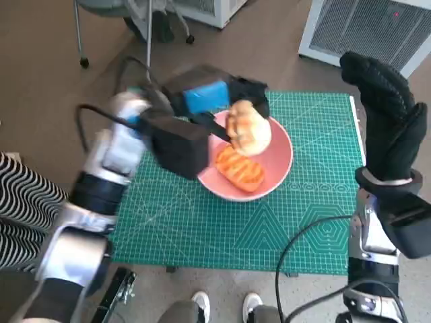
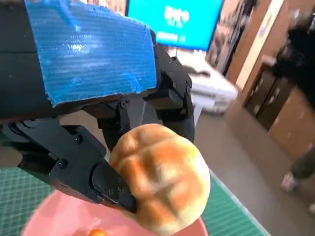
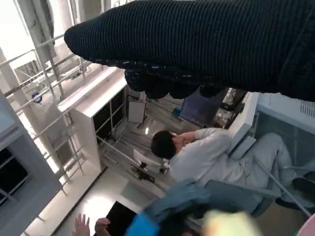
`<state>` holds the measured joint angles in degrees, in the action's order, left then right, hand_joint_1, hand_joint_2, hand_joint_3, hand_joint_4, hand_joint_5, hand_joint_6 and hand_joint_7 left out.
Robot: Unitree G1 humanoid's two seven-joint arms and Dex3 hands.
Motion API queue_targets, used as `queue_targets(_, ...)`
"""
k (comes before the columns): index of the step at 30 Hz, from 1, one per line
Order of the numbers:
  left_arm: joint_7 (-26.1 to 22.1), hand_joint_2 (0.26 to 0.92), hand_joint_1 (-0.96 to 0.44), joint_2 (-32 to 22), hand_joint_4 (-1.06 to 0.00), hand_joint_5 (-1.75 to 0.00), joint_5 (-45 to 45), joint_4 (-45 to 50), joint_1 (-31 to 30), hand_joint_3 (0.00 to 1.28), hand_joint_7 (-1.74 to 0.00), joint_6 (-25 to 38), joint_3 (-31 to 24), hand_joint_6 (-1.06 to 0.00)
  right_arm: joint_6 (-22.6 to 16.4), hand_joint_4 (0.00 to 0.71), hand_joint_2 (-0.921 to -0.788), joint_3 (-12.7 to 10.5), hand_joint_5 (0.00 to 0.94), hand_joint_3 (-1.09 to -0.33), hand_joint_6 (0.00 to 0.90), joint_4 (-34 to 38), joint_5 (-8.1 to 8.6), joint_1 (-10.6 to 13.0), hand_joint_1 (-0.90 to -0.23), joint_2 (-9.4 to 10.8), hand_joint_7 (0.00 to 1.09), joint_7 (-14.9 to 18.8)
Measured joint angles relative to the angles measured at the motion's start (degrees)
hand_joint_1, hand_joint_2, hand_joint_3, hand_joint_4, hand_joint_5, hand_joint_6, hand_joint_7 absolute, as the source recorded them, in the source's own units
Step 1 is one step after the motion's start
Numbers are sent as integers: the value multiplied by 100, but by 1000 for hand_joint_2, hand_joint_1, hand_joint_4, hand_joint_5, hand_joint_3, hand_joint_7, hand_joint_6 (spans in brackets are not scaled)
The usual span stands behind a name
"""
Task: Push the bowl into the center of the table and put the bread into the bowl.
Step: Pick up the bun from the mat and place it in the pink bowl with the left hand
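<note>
Left hand gripping; right hand raised, fingers together.

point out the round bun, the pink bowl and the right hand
round bun [image 2: 160, 177]: left wrist view, on its browned top, held by the left hand.
pink bowl [image 1: 279, 158]: head view, on the bare inner wall.
right hand [image 1: 384, 108]: head view, on the glove's back.

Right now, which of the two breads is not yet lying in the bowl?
The round pale bun: the left hand holds it in its fingers above the pink bowl. The other, an orange scored loaf, already lies inside the bowl.
</note>
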<state>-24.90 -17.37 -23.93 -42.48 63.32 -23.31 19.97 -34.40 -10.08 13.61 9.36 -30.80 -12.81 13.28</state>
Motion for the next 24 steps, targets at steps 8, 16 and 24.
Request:
queue_targets(8,17,893,-303,394,-298,-56,-520,-752,109,23,-160,344,510,-350,9,190,-921,-21,1,-702,14,-48,-1,23,-691,-18,549,0)
queue_targets(16,-192,897,-446,416,-106,-3,-545,-882,109,10,-42,540,609,-265,22,190,-921,-64,1,-703,12,-100,-3,38,-693,-38,549,-2)
queue_targets(24,-81,917,-701,378,-5,1,-219,-1182,51,47,-3,-214,360,-127,38,194,-921,-97,2,-703,10,-111,-15,49,-694,-38,549,-8)
